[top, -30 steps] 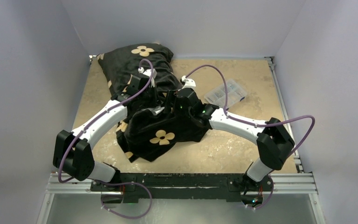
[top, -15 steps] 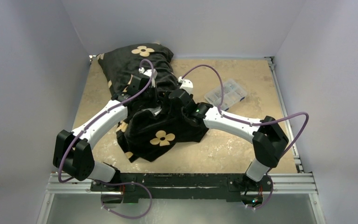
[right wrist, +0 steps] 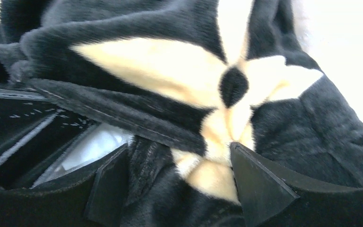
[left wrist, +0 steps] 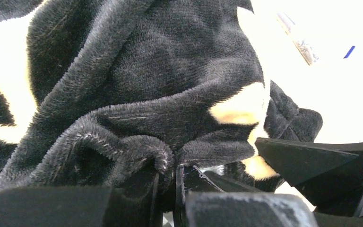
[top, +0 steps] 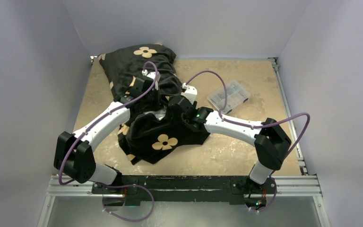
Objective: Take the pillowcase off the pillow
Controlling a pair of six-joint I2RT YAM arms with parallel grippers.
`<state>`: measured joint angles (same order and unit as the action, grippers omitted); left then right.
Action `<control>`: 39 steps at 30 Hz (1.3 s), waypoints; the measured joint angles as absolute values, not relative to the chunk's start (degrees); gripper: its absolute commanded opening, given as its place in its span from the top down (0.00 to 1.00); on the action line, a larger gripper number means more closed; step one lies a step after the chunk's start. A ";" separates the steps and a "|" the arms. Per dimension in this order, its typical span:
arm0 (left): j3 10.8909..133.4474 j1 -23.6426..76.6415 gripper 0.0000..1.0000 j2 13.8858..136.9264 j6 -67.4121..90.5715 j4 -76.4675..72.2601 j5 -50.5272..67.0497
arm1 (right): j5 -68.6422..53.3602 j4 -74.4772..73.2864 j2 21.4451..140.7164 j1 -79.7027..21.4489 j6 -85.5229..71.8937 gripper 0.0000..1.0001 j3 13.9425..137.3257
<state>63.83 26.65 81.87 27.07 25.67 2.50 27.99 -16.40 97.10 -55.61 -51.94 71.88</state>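
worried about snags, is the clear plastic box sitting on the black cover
No, the plastic box lies on the table, apart from the black cover.

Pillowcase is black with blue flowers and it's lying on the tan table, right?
Not blue. The pillowcase is black with tan flowers, as the right wrist view shows, and it is lying on the tan table.

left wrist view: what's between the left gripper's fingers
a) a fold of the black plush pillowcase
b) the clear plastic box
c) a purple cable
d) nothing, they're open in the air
a: the left gripper has its fingers almost together, with a ridge of the black plush pillowcase pinched in the narrow gap between them.
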 measured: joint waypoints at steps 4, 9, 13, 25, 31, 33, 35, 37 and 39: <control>63.86 27.00 1.00 81.87 26.30 26.48 0.89 | 29.08 -16.80 94.43 -55.83 -55.02 0.30 68.16; 64.23 25.08 1.00 81.78 26.00 27.70 -0.05 | 28.99 -17.15 93.25 -55.88 -58.26 0.39 63.35; 64.23 21.23 1.00 81.03 27.00 28.51 2.72 | 28.77 -15.53 92.92 -56.25 -60.05 0.46 61.12; 65.10 9.54 1.00 78.06 32.40 29.82 12.93 | 26.28 -9.96 92.49 -56.49 -61.49 0.96 58.85; 66.11 9.13 1.00 78.06 32.42 31.53 13.82 | 24.82 -6.07 92.53 -55.75 -61.45 1.00 56.55; 66.63 8.38 1.00 78.06 32.40 32.53 13.87 | 24.08 -4.16 92.40 -55.33 -61.43 1.00 55.66; 67.26 7.14 1.00 78.06 32.42 33.71 13.93 | 22.92 -2.37 91.61 -54.81 -61.32 1.00 54.65; 67.92 5.54 1.00 78.06 32.42 34.85 13.74 | 21.71 -0.99 89.95 -54.15 -61.08 1.00 53.60; 68.27 4.19 1.00 78.00 32.42 35.31 13.58 | 20.51 0.34 87.83 -53.25 -60.69 1.00 52.64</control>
